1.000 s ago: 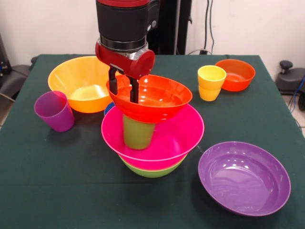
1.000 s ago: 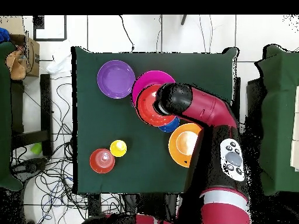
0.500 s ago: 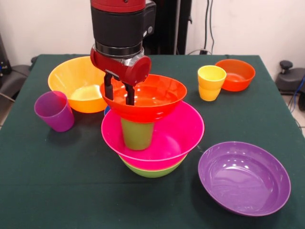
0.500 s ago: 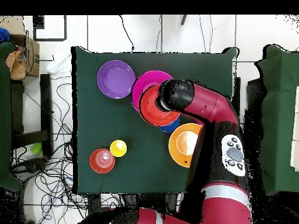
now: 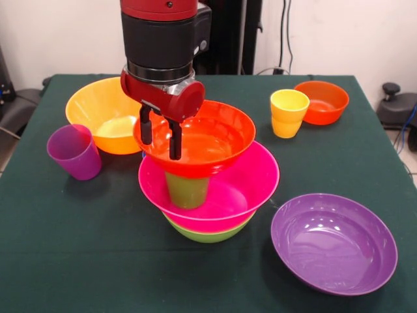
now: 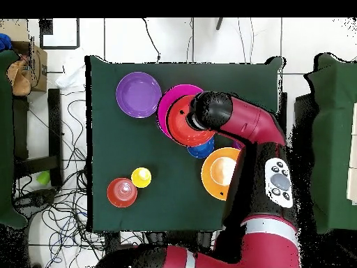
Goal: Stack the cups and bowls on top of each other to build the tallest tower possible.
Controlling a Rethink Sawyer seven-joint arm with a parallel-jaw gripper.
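Underneath everything lies a dark green cloth over the table (image 5: 58, 261), with white walls behind and pale floor tiles and cables around it. My gripper (image 5: 159, 134) hangs wide open in the glossy red-orange bowl (image 5: 208, 140), not gripping it. That bowl sits on the tapered green cup (image 5: 187, 189), upright in the pink bowl (image 5: 247, 179), nested in the lime green bowl (image 5: 208, 233). A smooth purple bowl (image 5: 333, 242) rests nearby.
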